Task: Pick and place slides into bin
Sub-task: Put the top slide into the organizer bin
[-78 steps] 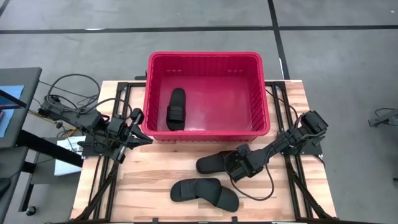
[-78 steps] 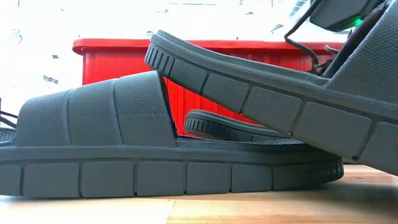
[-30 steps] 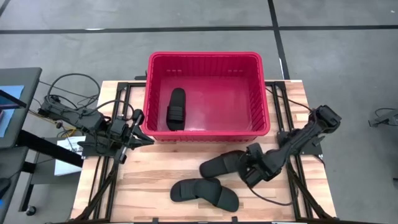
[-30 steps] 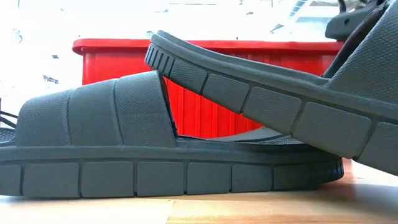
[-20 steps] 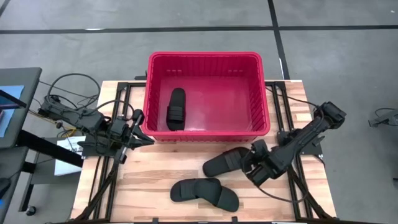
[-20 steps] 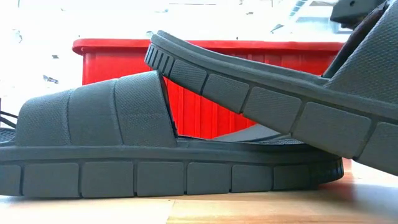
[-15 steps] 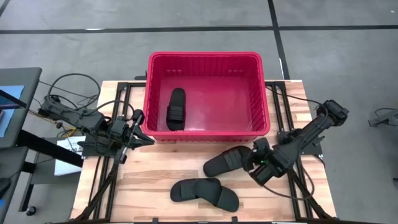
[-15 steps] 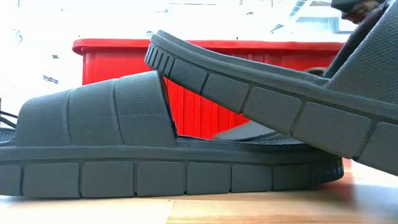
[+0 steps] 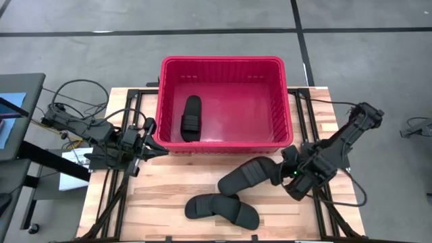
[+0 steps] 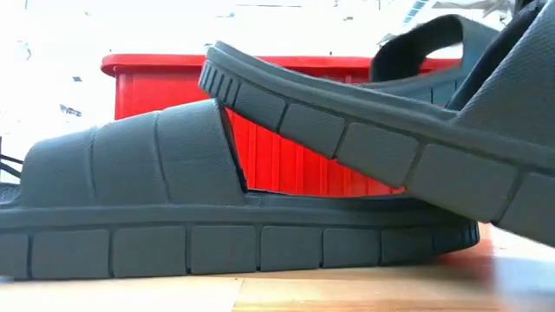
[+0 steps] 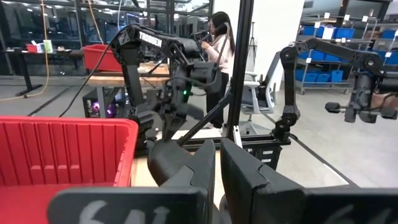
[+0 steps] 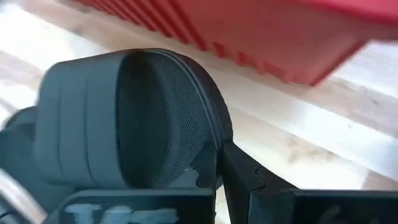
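Slide sandal [image 9: 247, 177], black with a wide ribbed strap, hangs tilted just in front of the red bin [image 9: 167, 101], pinched at the rounded end of its sole by the right gripper [image 9: 280, 173], fingers clamped tight on it. One slide [image 9: 191, 118] lies inside the bin; two more [image 9: 221, 208] overlap on the wooden table [image 9: 169, 175]. Left gripper [image 9: 157, 150] waits beside the bin's left corner, fingers closed on nothing.
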`<state>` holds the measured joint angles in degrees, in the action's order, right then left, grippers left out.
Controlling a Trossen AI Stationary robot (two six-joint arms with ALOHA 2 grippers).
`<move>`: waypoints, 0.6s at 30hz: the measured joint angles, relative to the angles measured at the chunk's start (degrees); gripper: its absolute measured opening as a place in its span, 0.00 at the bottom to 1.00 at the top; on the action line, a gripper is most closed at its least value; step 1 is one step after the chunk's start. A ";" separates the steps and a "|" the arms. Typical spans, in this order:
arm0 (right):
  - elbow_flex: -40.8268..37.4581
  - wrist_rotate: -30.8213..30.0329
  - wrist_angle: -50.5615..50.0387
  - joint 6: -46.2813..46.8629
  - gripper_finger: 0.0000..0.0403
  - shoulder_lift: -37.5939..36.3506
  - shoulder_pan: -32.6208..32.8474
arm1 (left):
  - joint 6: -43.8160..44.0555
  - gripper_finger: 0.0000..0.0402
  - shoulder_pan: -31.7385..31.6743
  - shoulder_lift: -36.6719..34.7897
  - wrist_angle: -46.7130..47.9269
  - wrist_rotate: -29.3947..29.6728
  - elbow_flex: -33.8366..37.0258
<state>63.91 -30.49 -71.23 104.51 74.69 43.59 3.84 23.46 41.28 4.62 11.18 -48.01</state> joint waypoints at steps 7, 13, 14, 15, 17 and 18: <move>5.38 -6.29 -0.01 -5.84 0.00 -1.29 0.66 | 0.02 0.04 0.00 0.00 0.00 0.63 0.00; 8.78 -12.18 -1.83 -8.69 0.00 -1.40 -0.07 | 0.04 0.04 0.00 0.00 0.00 1.44 0.00; 9.06 -13.22 -1.79 -9.02 0.00 -1.38 -0.30 | 0.04 0.04 0.00 0.00 0.00 1.49 0.00; 9.25 -14.26 -1.83 -9.15 0.00 -1.38 -0.56 | 0.04 0.04 0.00 0.00 0.00 1.51 0.00; 9.64 -16.79 -2.25 -9.20 0.00 -1.38 -0.97 | 0.04 0.04 0.00 0.00 0.00 1.51 0.00; 9.83 -18.27 -2.29 -9.19 0.00 -1.38 -1.13 | 0.04 0.04 0.00 0.00 0.00 1.51 0.00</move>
<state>73.74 -48.75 -73.52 95.32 73.32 42.46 3.88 23.46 41.28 4.63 12.69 -48.01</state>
